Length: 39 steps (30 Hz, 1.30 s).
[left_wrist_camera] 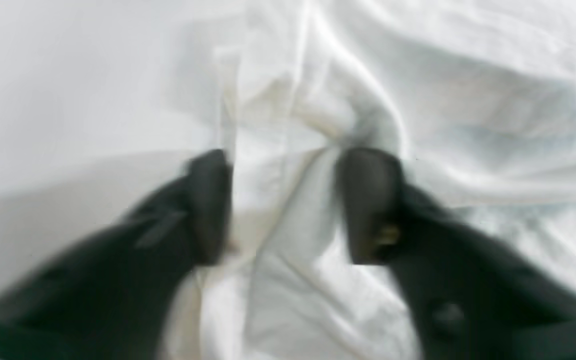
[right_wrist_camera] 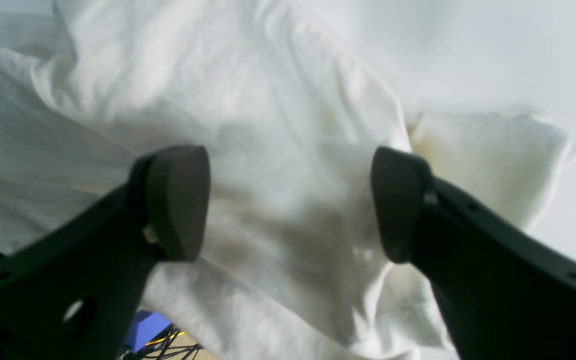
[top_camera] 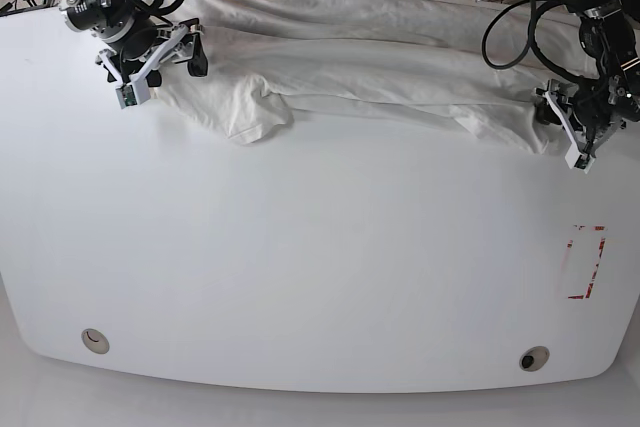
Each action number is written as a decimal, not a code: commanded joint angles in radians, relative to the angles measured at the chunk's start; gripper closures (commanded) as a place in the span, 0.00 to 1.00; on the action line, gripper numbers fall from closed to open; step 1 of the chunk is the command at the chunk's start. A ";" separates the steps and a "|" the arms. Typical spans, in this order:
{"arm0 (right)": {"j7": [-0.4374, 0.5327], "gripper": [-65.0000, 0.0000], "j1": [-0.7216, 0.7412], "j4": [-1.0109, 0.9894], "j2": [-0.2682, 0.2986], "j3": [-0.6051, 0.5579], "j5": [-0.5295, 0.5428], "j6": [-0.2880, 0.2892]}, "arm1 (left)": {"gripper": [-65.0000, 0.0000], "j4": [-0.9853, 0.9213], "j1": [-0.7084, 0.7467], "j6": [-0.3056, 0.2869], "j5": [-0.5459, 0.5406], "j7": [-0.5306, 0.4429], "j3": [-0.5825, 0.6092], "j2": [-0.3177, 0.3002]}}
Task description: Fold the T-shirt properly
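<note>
Plainly the T-shirt (top_camera: 380, 72) is nowhere near folded: it lies bunched in a long rumpled band along the far edge of the white worktop (top_camera: 300, 267), stretching from one set of jaws to the other, with a sleeve-like flap spilling toward the near side close to the right gripper (top_camera: 160, 52). That gripper's jaws stand wide apart, and the right wrist view shows cloth lying beneath and beyond them, nothing pinched between the two dark pads (right_wrist_camera: 178, 200). The left gripper (left_wrist_camera: 283, 205) sits at the opposite end of the band; its jaws have a ridge of white fabric running up between them, but the wrist picture is blurred, and I cannot tell whether they have closed on that ridge or are only straddling it. The cloth looks light, limp and thoroughly creased, so it should sag and drag rather than hold any shape, and a pinch on a loose wrinkle would likely lift one layer and leave the rest behind. My judgement is that the sound places to take hold are a hem corner or shoulder seam at each end, where the fabric is doubled, so both arms can draw it flat before any fold is attempted.
</note>
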 commanded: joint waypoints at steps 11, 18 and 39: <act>0.018 0.26 0.000 0.015 0.010 0.003 0.010 0.006 | 0.90 0.022 -0.011 -0.001 -0.010 -0.009 -0.002 -0.018; 0.018 0.26 0.002 0.015 0.010 0.003 0.010 0.006 | 0.90 0.117 0.023 -0.001 -0.010 -0.006 -0.002 -0.018; 0.018 0.26 0.000 0.015 0.009 0.003 0.010 0.006 | 0.90 0.302 0.121 -0.001 -0.005 -0.006 -0.025 -0.016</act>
